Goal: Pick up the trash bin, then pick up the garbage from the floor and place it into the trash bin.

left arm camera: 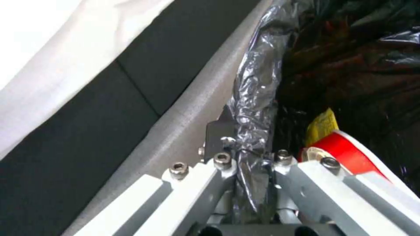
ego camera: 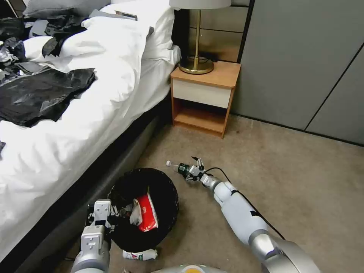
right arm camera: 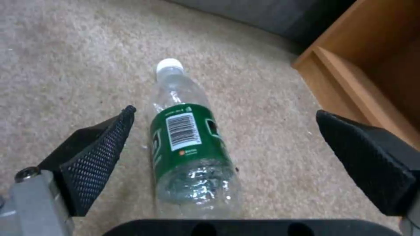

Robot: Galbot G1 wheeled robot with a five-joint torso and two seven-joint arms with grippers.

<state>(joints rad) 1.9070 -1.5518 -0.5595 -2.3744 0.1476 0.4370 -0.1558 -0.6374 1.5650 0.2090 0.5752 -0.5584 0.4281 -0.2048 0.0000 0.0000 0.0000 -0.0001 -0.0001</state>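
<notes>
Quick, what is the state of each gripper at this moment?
Left gripper: shut on the liner-covered rim of the trash bin.
Right gripper: open, fingers on either side of the clear bottle lying on the carpet, not gripping it.

Floor: beige carpet (ego camera: 303, 170). Bed (ego camera: 94, 113) at left, white bedding, dark base, black plastic sheets (ego camera: 38, 94) on top. Wooden nightstand (ego camera: 204, 98) beside bed, open shelf below; brass lamp (ego camera: 196, 45) stands on it. Grey panelled wall (ego camera: 303, 57) at right
</notes>
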